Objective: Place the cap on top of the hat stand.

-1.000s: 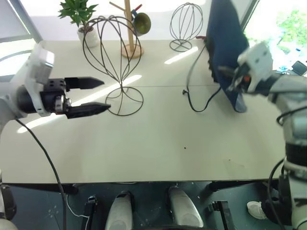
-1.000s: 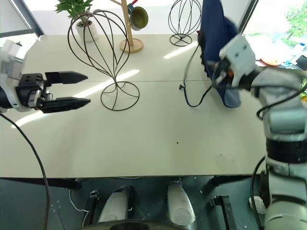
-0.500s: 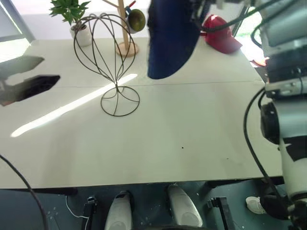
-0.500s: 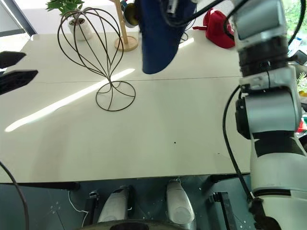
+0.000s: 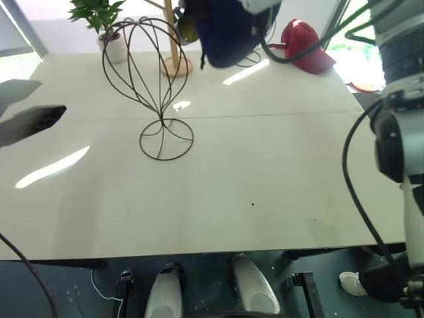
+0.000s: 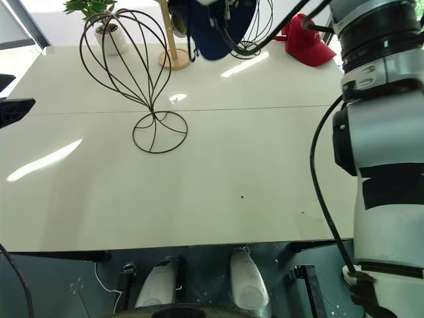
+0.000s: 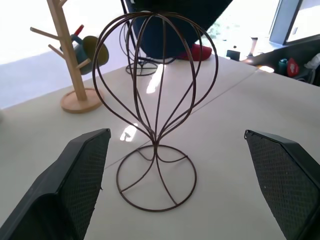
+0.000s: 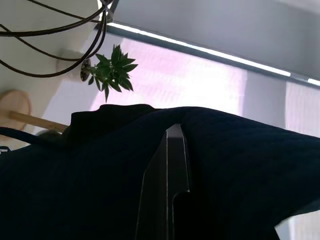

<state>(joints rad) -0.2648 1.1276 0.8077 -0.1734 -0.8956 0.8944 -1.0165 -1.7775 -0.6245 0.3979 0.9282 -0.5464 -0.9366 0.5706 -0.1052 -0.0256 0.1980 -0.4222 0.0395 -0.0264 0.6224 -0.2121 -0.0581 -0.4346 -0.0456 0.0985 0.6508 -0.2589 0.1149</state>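
Lifted leftward since before, the cap [image 5: 228, 30] hangs clenched in my right claw [image 8: 167, 165], just right of the stand [image 5: 149, 73]; my left claw [image 7: 185, 185] gapes. Placement remains.

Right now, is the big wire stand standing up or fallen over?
Standing up. The hat stand rests on its ring base on the table, cage bare.

My pale cream table [image 5: 265, 165] carries the large dark wire hat stand [image 5: 154, 86], a wooden peg tree [image 5: 173, 40], a red baseball cap [image 5: 306, 48] and a potted green plant [image 5: 106, 26].
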